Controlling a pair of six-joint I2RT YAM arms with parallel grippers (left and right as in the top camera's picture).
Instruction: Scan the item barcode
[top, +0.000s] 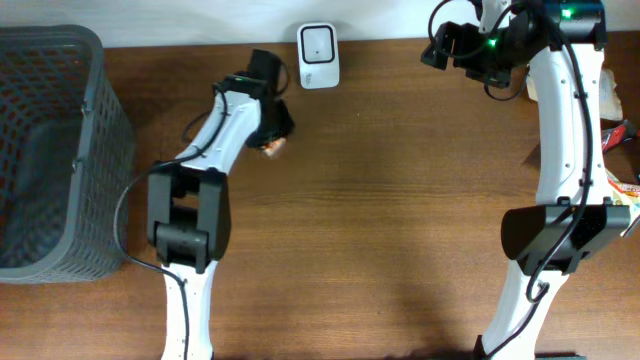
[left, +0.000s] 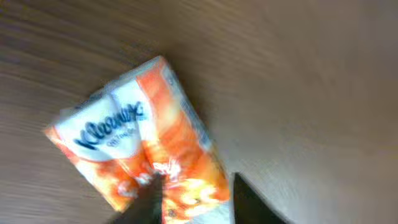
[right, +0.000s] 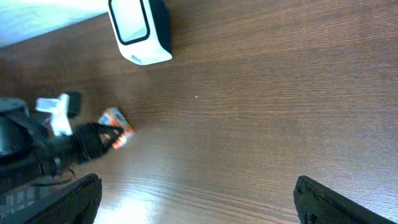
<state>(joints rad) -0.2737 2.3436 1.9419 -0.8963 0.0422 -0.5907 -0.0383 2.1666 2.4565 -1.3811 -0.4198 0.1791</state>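
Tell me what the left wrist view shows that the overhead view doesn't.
Only the left wrist view: the blue Kleenex lettering on the orange-and-white plastic tissue pack, legible though blurred. Only the overhead view: the grey mesh basket at far left, the white boxy barcode scanner at the back edge, and the right end effector, far from the pack. Both: the pack above the brown wooden table, with the left end effector at it.

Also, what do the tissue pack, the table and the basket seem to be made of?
The tissue pack looks like glossy plastic film: it is printed and shiny. The table seems wood or wood-look laminate, matte brown grain. The basket appears grey plastic mesh.
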